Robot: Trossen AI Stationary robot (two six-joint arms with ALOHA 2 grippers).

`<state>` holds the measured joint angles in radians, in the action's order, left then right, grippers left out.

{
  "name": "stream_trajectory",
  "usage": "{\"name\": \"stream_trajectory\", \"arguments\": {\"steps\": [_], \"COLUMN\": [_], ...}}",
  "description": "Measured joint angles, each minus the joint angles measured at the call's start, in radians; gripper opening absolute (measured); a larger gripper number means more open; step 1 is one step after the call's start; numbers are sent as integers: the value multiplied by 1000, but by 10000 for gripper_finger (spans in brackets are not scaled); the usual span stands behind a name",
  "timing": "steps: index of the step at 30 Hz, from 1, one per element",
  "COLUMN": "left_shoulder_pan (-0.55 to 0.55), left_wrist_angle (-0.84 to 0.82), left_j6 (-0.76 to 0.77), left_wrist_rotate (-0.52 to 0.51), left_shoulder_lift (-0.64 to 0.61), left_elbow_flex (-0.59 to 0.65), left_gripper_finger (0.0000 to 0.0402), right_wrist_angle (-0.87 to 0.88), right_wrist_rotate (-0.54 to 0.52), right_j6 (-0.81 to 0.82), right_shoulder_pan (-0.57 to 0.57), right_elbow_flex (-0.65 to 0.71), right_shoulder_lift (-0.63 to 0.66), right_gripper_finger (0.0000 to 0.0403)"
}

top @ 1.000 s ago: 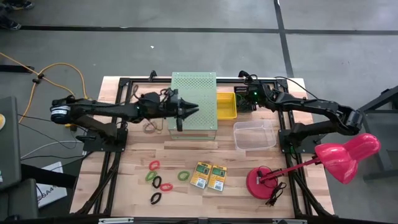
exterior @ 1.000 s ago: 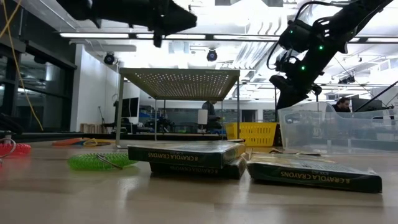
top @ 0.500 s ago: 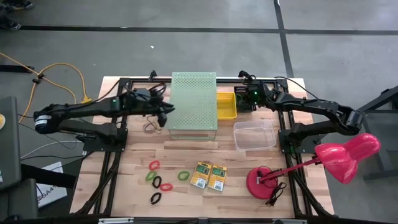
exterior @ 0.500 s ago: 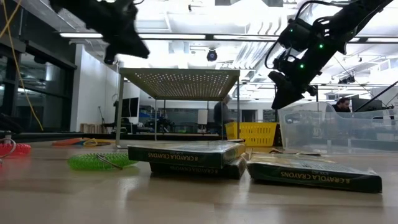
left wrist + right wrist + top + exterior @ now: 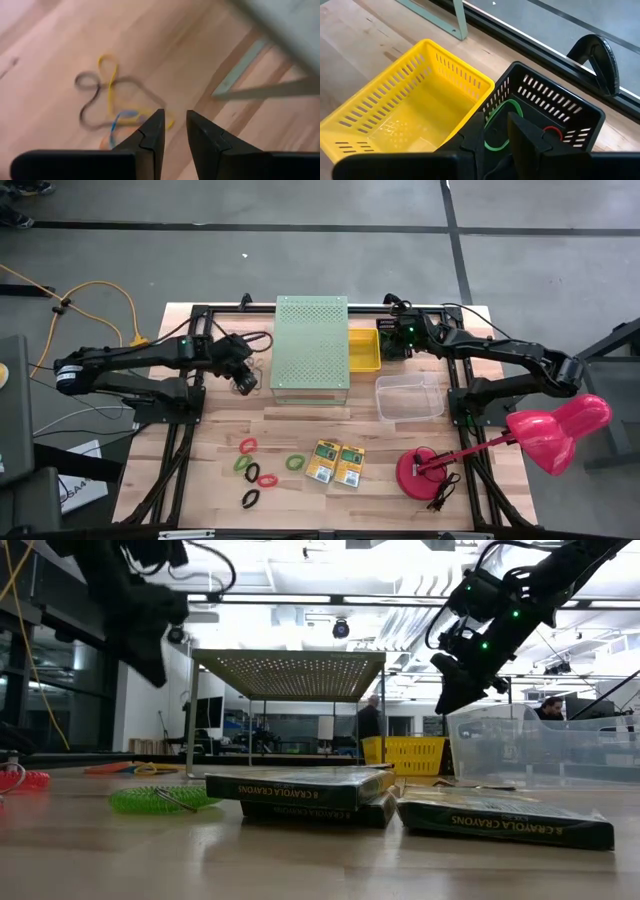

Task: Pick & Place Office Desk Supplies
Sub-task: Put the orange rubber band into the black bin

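Perhaps blurred thin bands [image 5: 112,107] underneath.

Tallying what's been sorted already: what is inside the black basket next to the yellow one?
Inside the black basket, a green band loop and a red one show. The right pincer covers part of its floor, so more could lie hidden.

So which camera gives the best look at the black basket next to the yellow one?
The right wrist view: the black basket is in plain sight, slotted walls clear, green and red bands inside, beside the yellow basket. In the high view the right arm mostly covers it. The low view and left wrist view do not show it.
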<state>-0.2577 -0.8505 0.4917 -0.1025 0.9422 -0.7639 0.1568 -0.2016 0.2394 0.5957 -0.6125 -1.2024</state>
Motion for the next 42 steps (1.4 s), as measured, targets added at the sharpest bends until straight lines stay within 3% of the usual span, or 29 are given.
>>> {"name": "stream_trajectory", "arguments": {"steps": [7,12,21,42], "left_shoulder_pan": [0,0,1,0], "left_wrist_angle": [-81,-115,-114,-140], "left_j6": [-21,-139,-174,340], "left_wrist_rotate": [-5,-4,56,-54], "left_shoulder_lift": [119,196,276,315], "left_elbow_flex": [0,0,0,0], "left_gripper_finger": [75,75,75,75], "right_wrist_angle": [0,0,-2,-3], "right_wrist_rotate": [0,0,1,23], "right_j6": [0,0,0,0], "right_shoulder_pan": [0,0,0,0], "right_elbow_flex": [0,0,0,0], "right_shoulder_lift": [0,0,0,0], "right_gripper_finger": [74,74,74,74]}}
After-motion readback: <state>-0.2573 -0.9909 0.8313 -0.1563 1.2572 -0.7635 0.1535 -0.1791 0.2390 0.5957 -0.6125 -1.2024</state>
